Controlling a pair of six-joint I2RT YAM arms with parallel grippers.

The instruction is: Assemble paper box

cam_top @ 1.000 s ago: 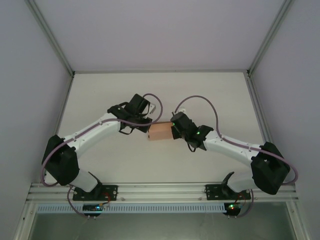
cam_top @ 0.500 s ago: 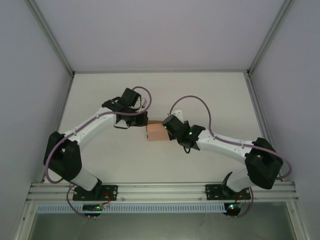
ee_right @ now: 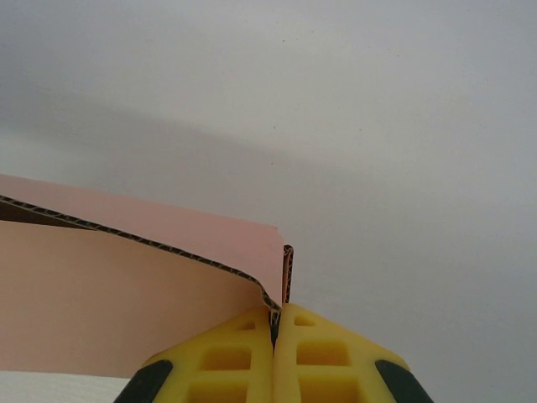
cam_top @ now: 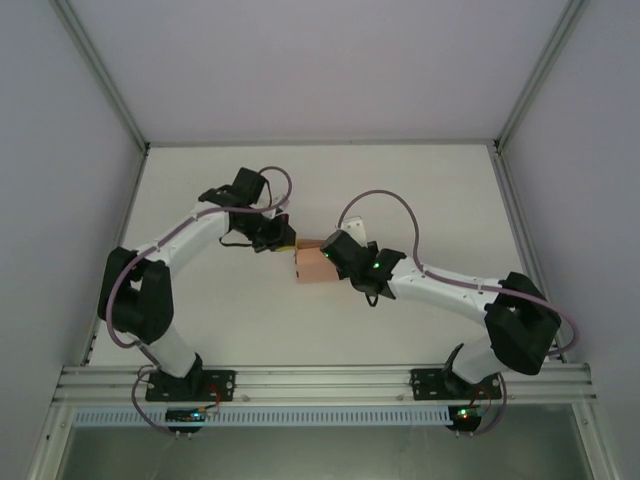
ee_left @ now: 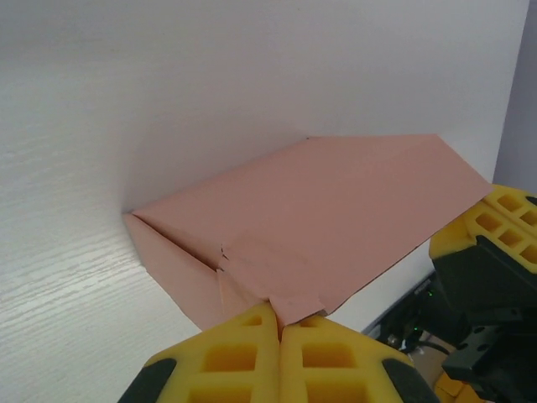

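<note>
the salmon-pink corrugated card box (cam_top: 312, 268) is looking light and crease-prone; left claw (ee_left: 279, 317) is pinching its 10 o'clock flap, right claw (ee_right: 274, 317) its 3 o'clock edge

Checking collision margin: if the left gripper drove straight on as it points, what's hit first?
The paper box: the left gripper is shut on its near end, so any advance pushes into the card. The right gripper, clamped on the far end, looks off-line, though depth is unclear.
</note>
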